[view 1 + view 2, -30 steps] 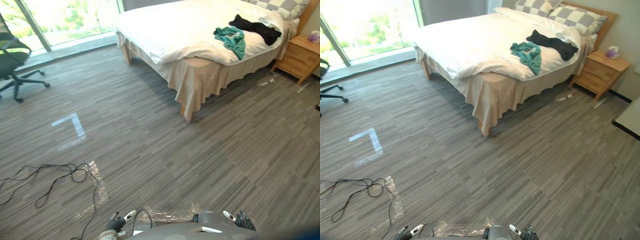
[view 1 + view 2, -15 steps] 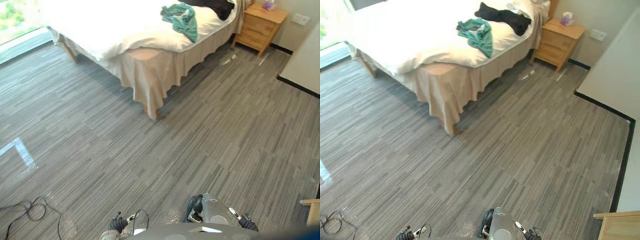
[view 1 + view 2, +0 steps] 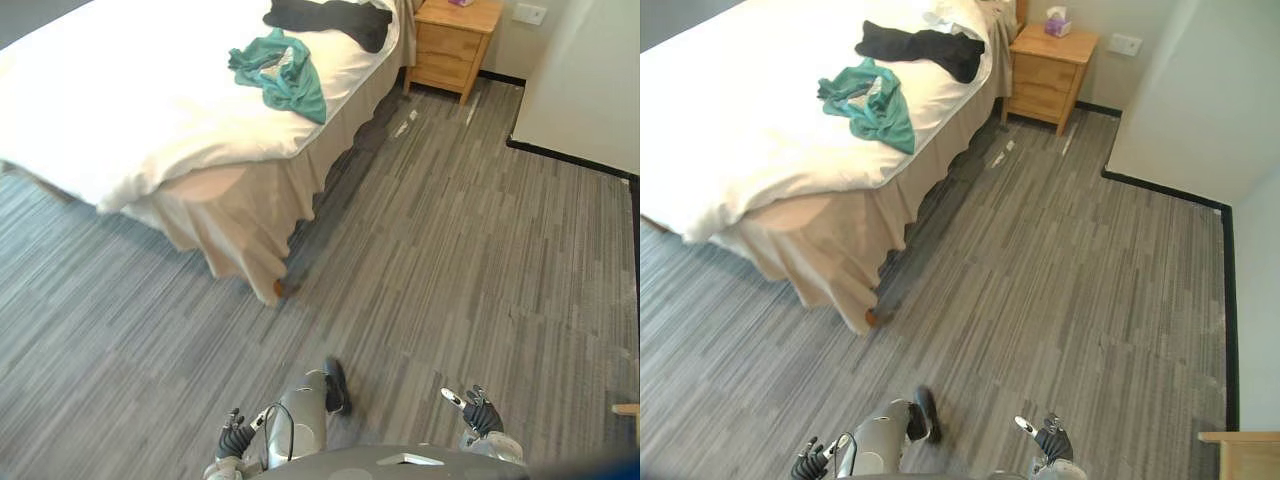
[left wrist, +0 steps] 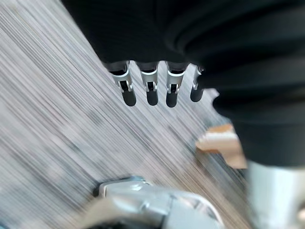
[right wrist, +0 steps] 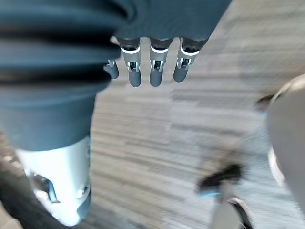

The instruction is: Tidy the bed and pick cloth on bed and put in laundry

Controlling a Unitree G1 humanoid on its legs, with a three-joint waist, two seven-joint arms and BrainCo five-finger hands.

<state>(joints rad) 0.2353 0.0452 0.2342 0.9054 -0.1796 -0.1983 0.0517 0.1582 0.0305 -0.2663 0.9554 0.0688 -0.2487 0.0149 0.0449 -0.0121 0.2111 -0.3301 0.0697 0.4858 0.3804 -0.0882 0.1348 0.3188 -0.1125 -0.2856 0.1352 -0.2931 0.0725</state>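
Observation:
A bed with a white cover and beige skirt fills the upper left. On it lie a crumpled teal cloth near the right edge and a black cloth further up toward the head. My left hand hangs low at the bottom, its fingers relaxed over the floor and holding nothing. My right hand hangs at the bottom right, its fingers likewise relaxed and empty. Both hands are far from the bed.
A wooden nightstand stands past the head of the bed, with a tissue box on top. A pale wall with a black base runs along the right. A wooden corner shows at the lower right. Grey striped floor lies between me and the bed.
The camera has swung right and nearer to the bed's side; the window, chair and floor tape have left the view. Both hands stay down at my sides.

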